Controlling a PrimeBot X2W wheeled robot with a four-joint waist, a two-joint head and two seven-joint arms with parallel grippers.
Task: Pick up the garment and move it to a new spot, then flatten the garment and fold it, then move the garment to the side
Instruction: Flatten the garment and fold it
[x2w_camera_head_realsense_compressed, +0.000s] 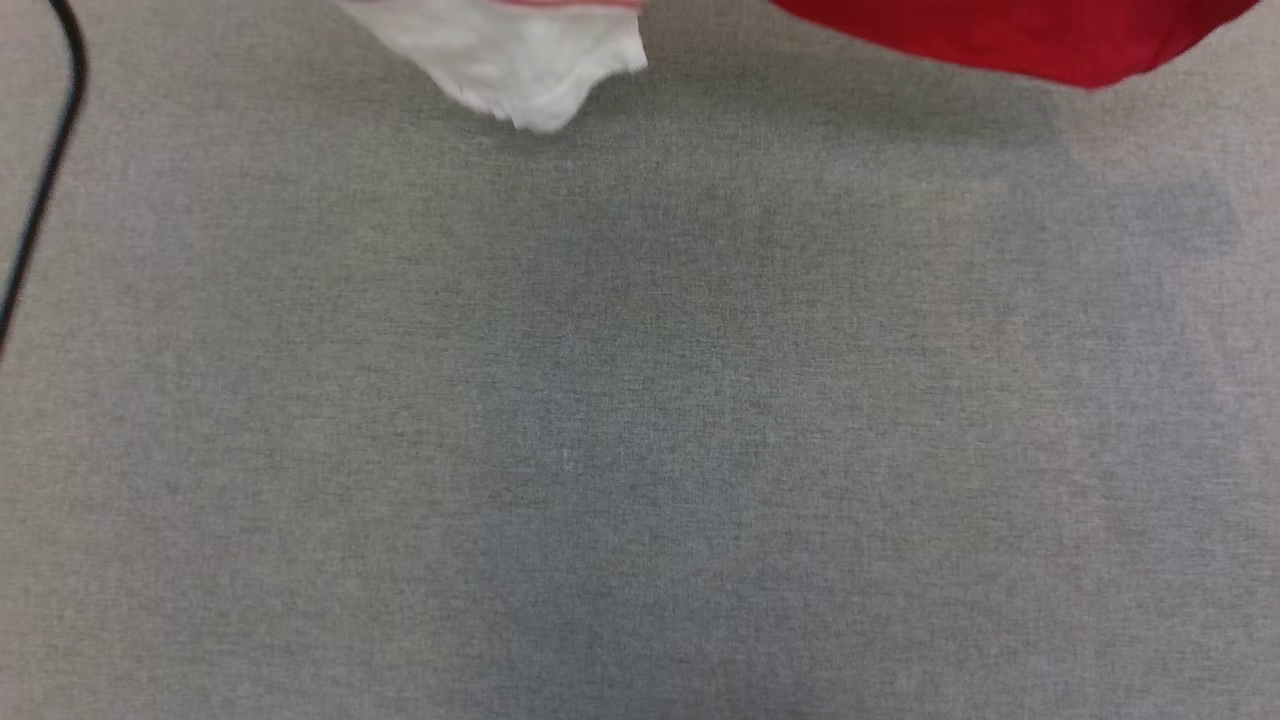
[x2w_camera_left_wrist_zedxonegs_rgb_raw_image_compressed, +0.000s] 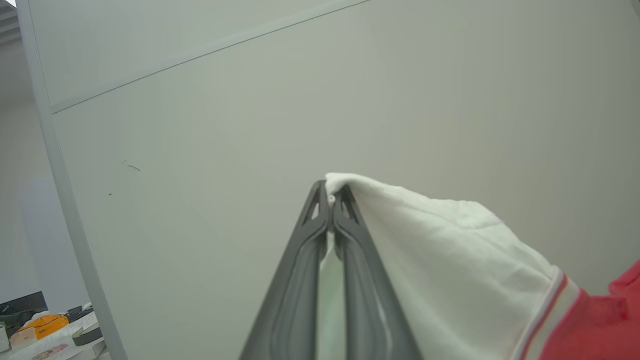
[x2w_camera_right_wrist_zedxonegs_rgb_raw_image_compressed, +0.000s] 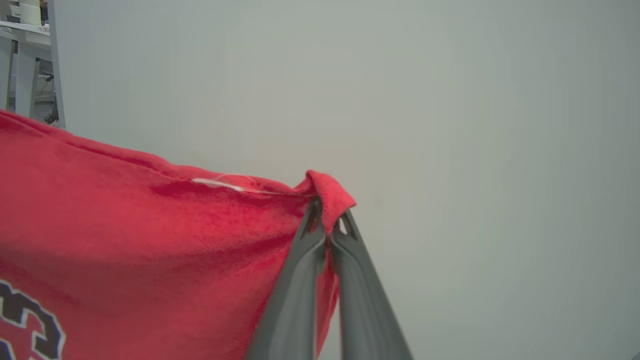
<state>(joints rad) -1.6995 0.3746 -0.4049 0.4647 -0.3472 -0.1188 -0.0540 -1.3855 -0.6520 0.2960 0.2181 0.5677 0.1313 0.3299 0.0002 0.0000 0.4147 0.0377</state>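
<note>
The garment is being held in the air by both tools, above the far part of the grey tabletop. The left tool is closed tight on a fold of the white sleeve, and the right tool is closed tight on a red edge of the cloth, which is being pinched just under the tips. In the head view the sleeve is hanging near the far edge at the left of the middle, and the red body towards the far right corner. Whether the lowest tip of the sleeve is touching the tabletop cannot be told. Part of the black print is being shown in the right wrist view.

The step in hand is judged to be the carrying of the garment to a new spot. To do it well, the two tools should be held level and well apart, so that the cloth is being stretched between them. The hanging part should be laid down first, then the rest drawn out flat. Neither grip should be loosened before the cloth is resting. The black cable at the left edge should be avoided.
</note>
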